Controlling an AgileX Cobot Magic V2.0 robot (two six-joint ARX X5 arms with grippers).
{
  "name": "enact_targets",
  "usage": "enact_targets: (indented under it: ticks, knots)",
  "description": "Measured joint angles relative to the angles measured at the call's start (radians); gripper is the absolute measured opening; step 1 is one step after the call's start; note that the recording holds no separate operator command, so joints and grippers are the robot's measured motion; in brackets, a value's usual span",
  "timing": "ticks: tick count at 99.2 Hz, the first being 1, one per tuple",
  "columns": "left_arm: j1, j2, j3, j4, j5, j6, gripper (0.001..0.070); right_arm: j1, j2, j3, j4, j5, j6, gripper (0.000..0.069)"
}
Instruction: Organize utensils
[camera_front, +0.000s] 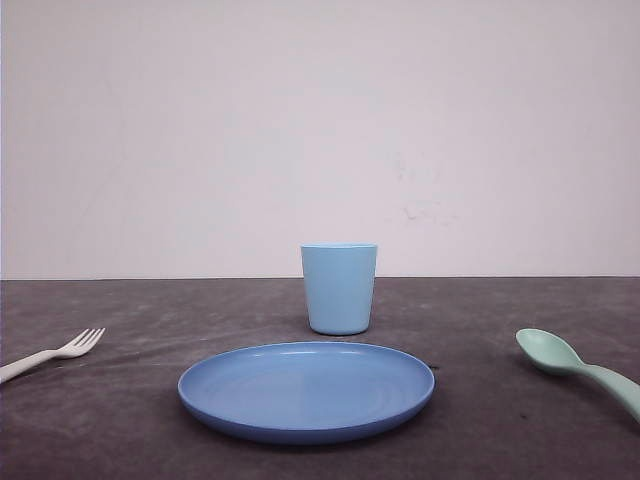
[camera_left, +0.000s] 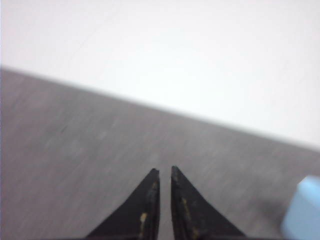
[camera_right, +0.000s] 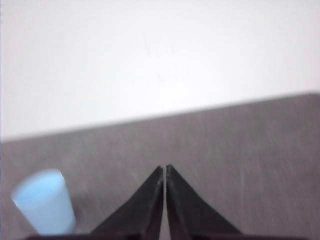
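Nearest the front camera sits the plate (camera_front: 306, 390), round, blue and bare, with the cup (camera_front: 339, 288) upright just behind it on the dark table (camera_front: 150, 320). Well off to the left lies the fork (camera_front: 55, 354), white, tines pointing toward the plate and its handle running out of frame; well off to the right lies the spoon (camera_front: 570, 362), mint green, bowl up and toward the middle, handle also leaving the frame. Both already lie straight on either side of the plate, so the task looks to be done. Each wrist view shows bare table ahead and an edge of the cup: the left gripper (camera_left: 165, 172) has its jaws shut, holding nothing, and the right gripper (camera_right: 165, 167) has its jaws pressed together, likewise holding nothing. If either had to be picked up again, each arm should likely take its own side's piece, spread the jaws before descending, and pinch across the narrow handle rather than the tines or bowl. Both pieces lie flat, so a shallow, slow approach would keep them from skating away.
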Motion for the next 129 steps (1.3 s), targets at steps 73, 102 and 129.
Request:
enact_targets:
  ticks: [73,102,129]
  knots:
    - [-0.002,0.528,0.720,-0.603,0.139,0.157,0.0015,0.000,0.533,0.639,-0.632,-0.030,-0.120,0.0010]
    - [-0.004,0.730,0.747,-0.703,0.140,0.225,0.0015,0.000,0.806,0.639,-0.720,0.024,-0.181,0.0010]
    - [-0.004,0.793,0.747,-0.748,0.139,0.248,0.0015,0.000,0.937,0.639,-0.720,0.030,-0.200,0.0010]
